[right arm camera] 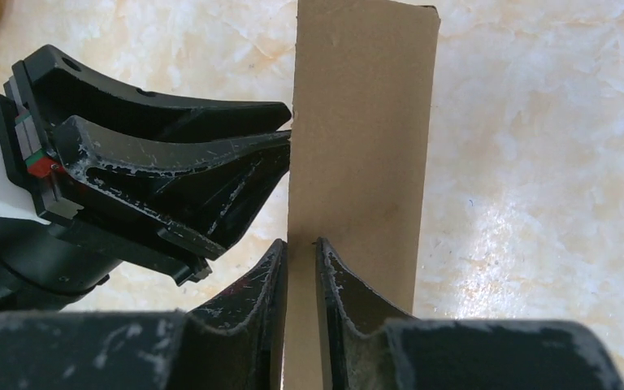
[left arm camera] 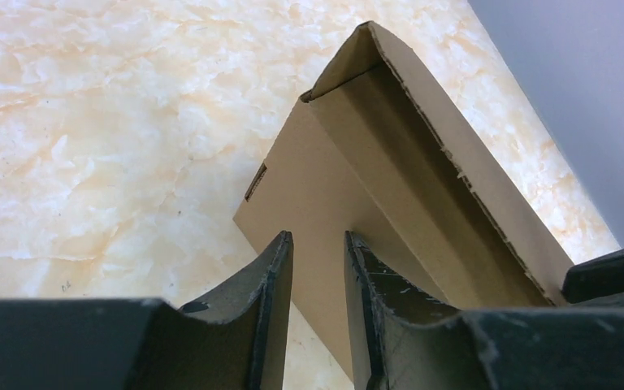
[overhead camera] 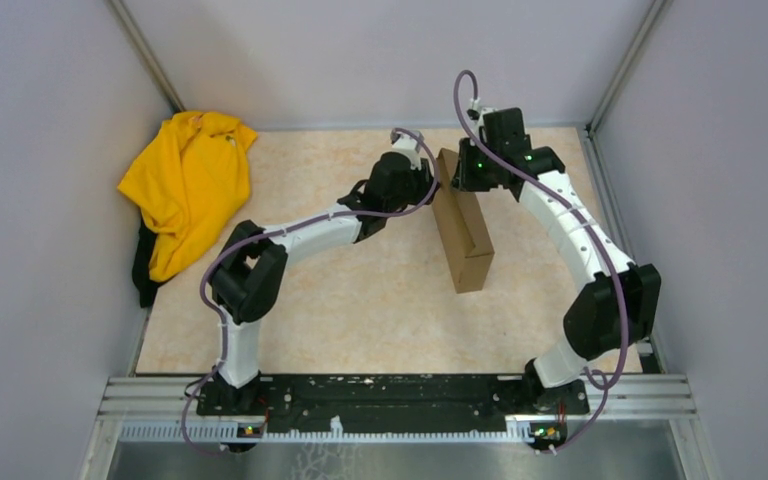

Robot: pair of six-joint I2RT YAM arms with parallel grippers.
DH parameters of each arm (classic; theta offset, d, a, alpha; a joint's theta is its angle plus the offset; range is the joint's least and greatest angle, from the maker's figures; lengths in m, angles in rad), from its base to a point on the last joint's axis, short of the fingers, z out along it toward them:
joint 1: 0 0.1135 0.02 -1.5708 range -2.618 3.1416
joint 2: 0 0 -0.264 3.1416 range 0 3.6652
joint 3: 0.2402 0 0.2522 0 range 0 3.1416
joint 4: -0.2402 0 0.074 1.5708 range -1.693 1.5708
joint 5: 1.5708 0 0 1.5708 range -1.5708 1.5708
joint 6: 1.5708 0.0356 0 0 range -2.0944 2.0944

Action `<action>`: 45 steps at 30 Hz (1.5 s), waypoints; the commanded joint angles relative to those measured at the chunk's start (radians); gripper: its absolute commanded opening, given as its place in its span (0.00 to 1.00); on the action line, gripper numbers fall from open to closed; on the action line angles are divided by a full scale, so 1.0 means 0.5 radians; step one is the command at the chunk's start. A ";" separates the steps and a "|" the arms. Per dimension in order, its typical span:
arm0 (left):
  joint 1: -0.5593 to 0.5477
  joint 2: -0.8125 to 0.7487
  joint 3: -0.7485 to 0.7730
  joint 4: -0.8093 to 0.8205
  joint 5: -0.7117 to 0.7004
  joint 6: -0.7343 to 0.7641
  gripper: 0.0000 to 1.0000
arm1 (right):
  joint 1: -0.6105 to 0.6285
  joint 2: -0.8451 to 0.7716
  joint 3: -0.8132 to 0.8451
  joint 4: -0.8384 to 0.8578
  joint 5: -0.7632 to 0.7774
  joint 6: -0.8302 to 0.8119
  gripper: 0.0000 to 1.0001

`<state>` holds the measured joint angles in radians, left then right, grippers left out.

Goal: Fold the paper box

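While both arms reach inward | right hand (right arm camera: 301, 242) is at paper box (overhead camera: 463, 235) | left hand (left arm camera: 315, 240) unclear

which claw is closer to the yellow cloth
Left. The left claw meets the paper box on the side facing the yellow cloth; the right claw is across the box, farther off.

No legible text, label, brand, number or sign in any view. On the plain brown corrugated cardboard box (left arm camera: 317, 187), only a small dark rectangular mark (left arm camera: 256, 181) near one edge, too small to tell whether print or slot.
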<state>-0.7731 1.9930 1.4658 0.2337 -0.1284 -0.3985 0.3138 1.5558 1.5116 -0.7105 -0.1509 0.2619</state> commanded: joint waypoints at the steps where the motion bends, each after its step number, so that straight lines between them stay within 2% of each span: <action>1: -0.004 0.021 0.063 -0.016 0.104 0.005 0.36 | 0.026 0.070 -0.092 -0.123 0.096 -0.088 0.17; 11: -0.004 -0.033 0.004 -0.006 0.102 -0.017 0.36 | 0.046 0.131 -0.227 -0.145 0.292 -0.131 0.17; 17: -0.004 -0.136 -0.096 -0.015 0.069 -0.010 0.36 | 0.062 0.142 -0.358 -0.093 0.274 -0.135 0.16; 20: -0.003 -0.238 -0.166 -0.081 0.020 0.027 0.39 | 0.063 0.097 -0.299 -0.086 0.225 -0.130 0.16; 24: 0.066 -0.400 -0.162 -0.244 0.036 0.083 0.46 | 0.063 -0.037 -0.084 -0.049 0.169 -0.111 0.24; 30: 0.280 -0.516 0.102 -0.625 0.271 0.149 0.52 | 0.063 -0.080 0.378 -0.231 0.170 -0.116 0.31; 33: 0.365 -0.410 0.377 -0.759 0.513 0.160 0.51 | 0.064 -0.113 0.445 -0.372 0.204 -0.113 0.26; 39: 0.359 0.014 1.152 -1.072 0.952 0.312 0.52 | 0.089 -0.401 0.039 -0.456 0.209 0.006 0.16; 45: 0.304 0.218 1.363 -1.066 1.073 0.458 0.53 | 0.163 -0.675 -0.277 -0.485 0.235 0.120 0.15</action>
<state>-0.6018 2.0418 2.0975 -0.2375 0.3058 -0.2440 0.3660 1.3140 1.4307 -0.9375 -0.0528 0.2729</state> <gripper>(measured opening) 0.532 0.149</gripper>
